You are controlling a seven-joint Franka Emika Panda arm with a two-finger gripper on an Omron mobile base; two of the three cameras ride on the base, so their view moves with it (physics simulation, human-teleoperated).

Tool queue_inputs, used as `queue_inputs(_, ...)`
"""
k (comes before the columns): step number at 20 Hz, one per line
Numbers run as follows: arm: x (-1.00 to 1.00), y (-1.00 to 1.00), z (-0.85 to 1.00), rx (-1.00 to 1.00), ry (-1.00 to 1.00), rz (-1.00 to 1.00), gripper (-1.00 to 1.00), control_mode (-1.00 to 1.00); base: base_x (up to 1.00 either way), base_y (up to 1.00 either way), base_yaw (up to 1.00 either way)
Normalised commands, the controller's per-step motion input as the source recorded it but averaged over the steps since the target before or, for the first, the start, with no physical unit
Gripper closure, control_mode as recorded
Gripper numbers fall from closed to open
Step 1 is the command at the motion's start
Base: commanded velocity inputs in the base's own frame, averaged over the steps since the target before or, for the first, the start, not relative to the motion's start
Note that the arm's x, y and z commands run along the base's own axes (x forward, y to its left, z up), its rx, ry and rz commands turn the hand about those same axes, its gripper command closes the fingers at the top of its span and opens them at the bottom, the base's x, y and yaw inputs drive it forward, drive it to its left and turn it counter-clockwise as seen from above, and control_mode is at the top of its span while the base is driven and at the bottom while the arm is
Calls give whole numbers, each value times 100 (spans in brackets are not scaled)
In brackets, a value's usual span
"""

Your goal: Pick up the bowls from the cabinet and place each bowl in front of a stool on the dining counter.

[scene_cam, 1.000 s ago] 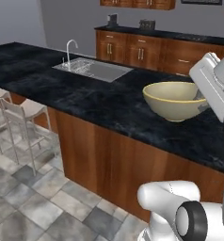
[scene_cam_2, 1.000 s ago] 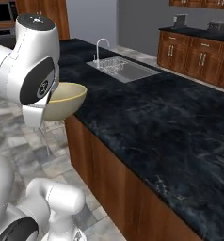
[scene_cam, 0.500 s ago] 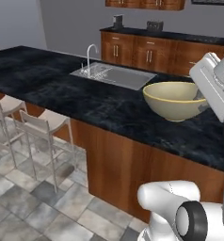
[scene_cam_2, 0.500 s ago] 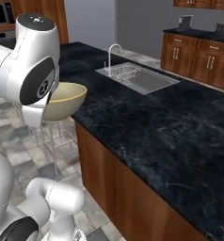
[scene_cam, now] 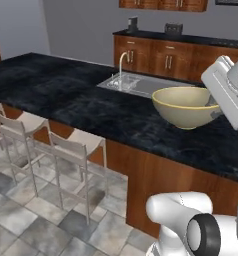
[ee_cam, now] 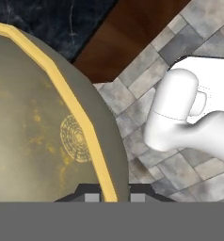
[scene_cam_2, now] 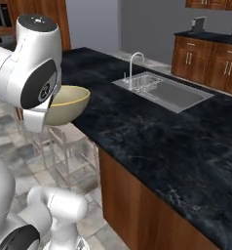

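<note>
light: even, soft, rendered | shadows: faint under stools | focus: slightly soft, low-res

A steel sink with a curved faucet sits inset in black stone; three pale stools stand on grey floor tiles; wooden base cabinets line the far wall.

We see a glossy white arm w/ smooth rounded casings. A dark grey round joint cap, ringed in black, sits on the big upper link; a similar dark disc shows on the lower link nr the base. Lower segments are bulbous, plain white, w/ no cables or screws we can make out. Claw tips are small, dark, w/ pale grey pads.
</note>
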Motion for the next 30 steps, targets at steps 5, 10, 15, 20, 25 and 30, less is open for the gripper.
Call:
queue_inputs(5,0,0,0,0,0,0,100,100,82,100,-19)
queue_inputs(10,0,0,0,0,0,0,100,100,78,100,-23)
queue_inputs(15,0,0,0,0,0,0,100,100,38,100,-31)
queue_inputs(20,0,0,0,0,0,0,100,100,6,100,-51)
queue_inputs(25,0,0,0,0,0,0,100,100,20,99,-55)
queue_inputs(30,0,0,0,0,0,0,100,100,45,55,-48)
